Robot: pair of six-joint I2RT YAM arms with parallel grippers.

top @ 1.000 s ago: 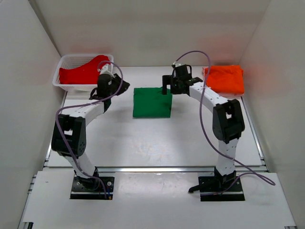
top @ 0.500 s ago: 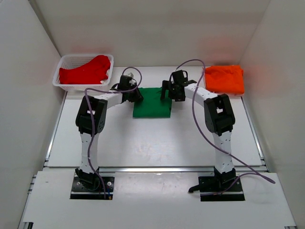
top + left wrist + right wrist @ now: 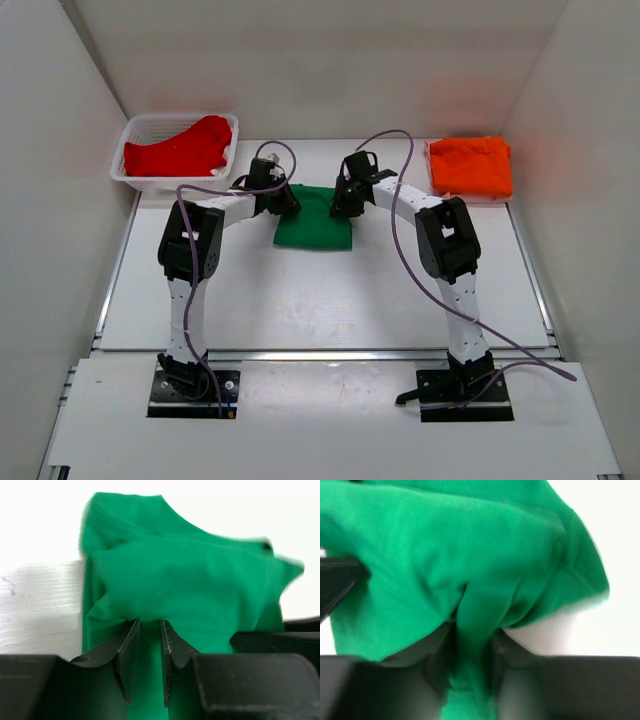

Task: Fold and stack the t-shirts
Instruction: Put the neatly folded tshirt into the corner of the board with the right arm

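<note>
The folded green t-shirt lies mid-table with its far edge bunched up. My left gripper is at its far left corner, and the left wrist view shows the gripper shut on a fold of the green cloth. My right gripper is at the far right corner, and the right wrist view shows the gripper shut on a ridge of the same shirt. The folded orange t-shirt rests at the far right. The red t-shirt is heaped in the basket.
The white mesh basket stands at the far left corner of the table. White walls enclose the table on the left, back and right. Both arms' purple cables arc above the table.
My left arm came down to the green shirt's far left corner. My right gripper closed on the far right corner. The shirt's far edge has bunched inward.
</note>
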